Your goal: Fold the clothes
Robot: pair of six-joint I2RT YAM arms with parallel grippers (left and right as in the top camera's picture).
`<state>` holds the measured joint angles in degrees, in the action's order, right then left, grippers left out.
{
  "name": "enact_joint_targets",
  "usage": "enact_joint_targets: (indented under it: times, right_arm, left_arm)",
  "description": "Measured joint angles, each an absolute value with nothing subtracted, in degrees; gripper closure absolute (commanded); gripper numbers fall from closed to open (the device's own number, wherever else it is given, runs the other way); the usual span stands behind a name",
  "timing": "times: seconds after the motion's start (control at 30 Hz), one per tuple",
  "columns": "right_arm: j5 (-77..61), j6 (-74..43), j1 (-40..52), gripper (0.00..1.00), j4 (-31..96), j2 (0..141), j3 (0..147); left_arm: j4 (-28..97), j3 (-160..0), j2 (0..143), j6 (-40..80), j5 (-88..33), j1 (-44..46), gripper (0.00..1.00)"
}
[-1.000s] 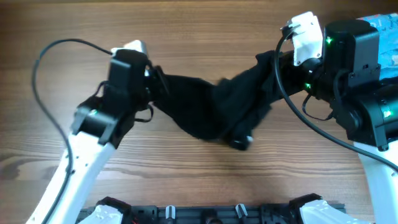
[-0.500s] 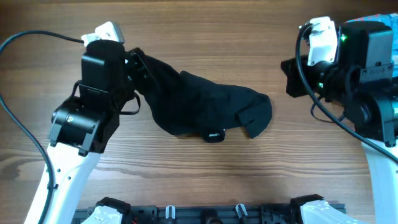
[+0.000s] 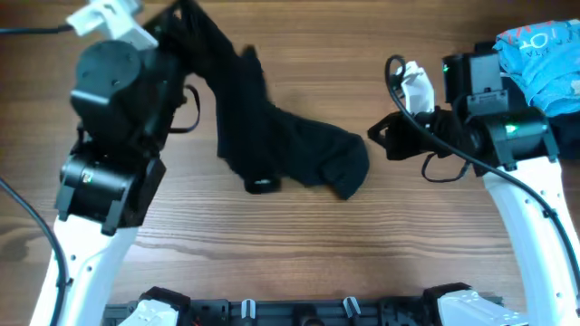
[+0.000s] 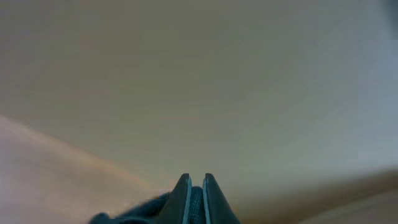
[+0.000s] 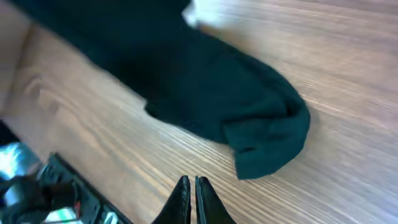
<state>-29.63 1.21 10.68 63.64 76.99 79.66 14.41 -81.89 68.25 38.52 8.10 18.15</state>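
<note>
Left gripper (image 4: pixel 193 182) is clamped on the black T-shirt (image 3: pixel 290 154); right gripper (image 5: pixel 191 184) is closed, empty. A blue garment (image 3: pixel 544 52) lies on the wooden table (image 3: pixel 317 263).

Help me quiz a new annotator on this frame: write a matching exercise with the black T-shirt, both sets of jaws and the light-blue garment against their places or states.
Things
1. black T-shirt
2. left jaws
3. right jaws
4. light-blue garment

Places or states
A. shut, holding nothing, apart from the shirt
B. top right corner of the overhead view
C. one end held up, the rest lying on the table
D. shut on dark fabric

Pairs: 1-C, 2-D, 3-A, 4-B
</note>
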Motion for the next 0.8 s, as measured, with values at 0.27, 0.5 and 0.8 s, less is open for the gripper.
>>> enact_joint_targets:
  times: [0.27,0.5,0.8]
  right_arm:
    - [-26.7,1.7,22.6,0.95,56.6,77.0,79.3]
    - [-18.4,-5.6,29.1,0.92,48.9,79.6,77.3]
    - [-15.2,-7.4,30.2,0.58,42.5,86.2,70.8]
  left_arm:
    - [-0.1,-83.2,68.2,40.2,8.8,19.6,0.96]
    - [-2.0,-83.2,68.2,40.2,12.9,22.0,0.96]
    - [-1.5,-83.7,66.5,40.2,15.2,22.0,0.96]
